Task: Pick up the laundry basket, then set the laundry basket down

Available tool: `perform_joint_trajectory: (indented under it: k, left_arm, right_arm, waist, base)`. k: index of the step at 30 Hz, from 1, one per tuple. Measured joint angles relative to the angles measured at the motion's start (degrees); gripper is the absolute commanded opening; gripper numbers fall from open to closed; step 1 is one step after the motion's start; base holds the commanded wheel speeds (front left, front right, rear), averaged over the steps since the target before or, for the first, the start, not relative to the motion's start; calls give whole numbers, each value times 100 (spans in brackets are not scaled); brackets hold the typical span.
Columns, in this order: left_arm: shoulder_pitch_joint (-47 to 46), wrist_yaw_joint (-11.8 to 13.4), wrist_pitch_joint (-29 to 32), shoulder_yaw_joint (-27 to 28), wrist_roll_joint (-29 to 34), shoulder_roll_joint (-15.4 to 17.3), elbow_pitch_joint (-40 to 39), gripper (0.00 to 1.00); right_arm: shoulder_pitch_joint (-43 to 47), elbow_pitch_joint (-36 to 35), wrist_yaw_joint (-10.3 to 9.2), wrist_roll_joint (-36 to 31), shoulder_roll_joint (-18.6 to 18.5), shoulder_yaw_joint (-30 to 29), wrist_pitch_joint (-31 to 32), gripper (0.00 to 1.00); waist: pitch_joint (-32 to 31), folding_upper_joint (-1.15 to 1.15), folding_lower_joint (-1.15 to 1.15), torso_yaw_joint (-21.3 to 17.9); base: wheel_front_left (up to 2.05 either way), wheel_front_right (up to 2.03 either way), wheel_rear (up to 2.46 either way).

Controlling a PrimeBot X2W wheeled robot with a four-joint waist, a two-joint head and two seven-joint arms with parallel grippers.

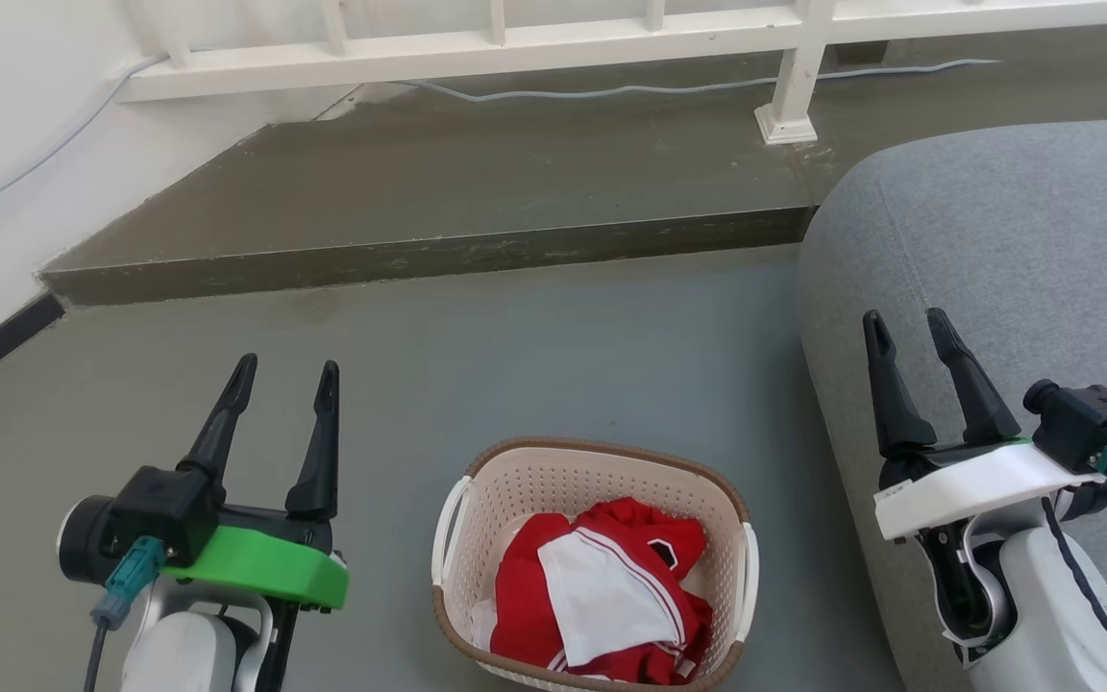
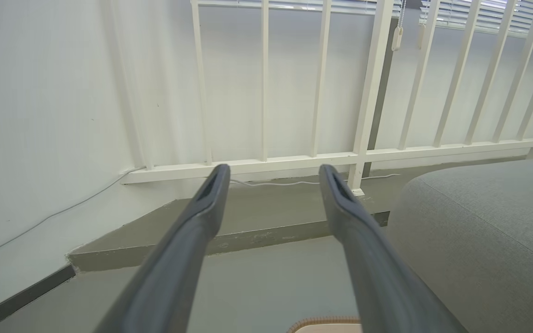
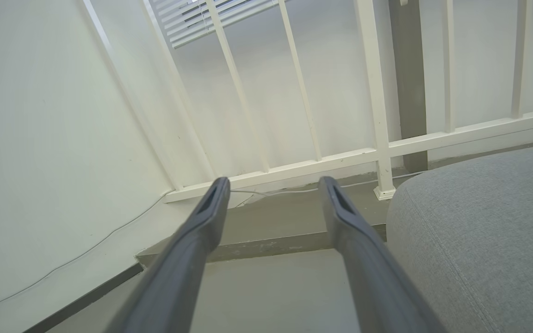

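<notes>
Flanking the cream perforated plastic laundry basket, our left gripper and right gripper stand spread and empty; it lies between them, back toward their wrists.

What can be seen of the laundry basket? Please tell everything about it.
The laundry basket is cream plastic, rounded-rectangular, with perforated walls, a brown woven-look rim and a white handle on each side. It stands upright on the grey floor, beside the grey cushioned seat, holding red and white clothes. Neither the left pincer nor the right pincer, both open, touches it.
</notes>
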Motion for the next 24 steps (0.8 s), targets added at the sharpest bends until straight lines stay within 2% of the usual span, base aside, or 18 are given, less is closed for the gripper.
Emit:
perform_joint_trajectory:
  k: [13,24]
  left_arm:
    - [1,-9,0,65,62,-44,-12,100]
    - [-22,-53,0,-40,1,-51,81,100]
  right_arm:
    - [0,2,2,-92,43,-36,0,100]
    - [-26,-77,19,-100,116,-109,0,100]
  waist:
    - [42,0,0,-42]
    - [477,0,0,-180]
  base:
    - [0,0,0]
    - [0,0,0]
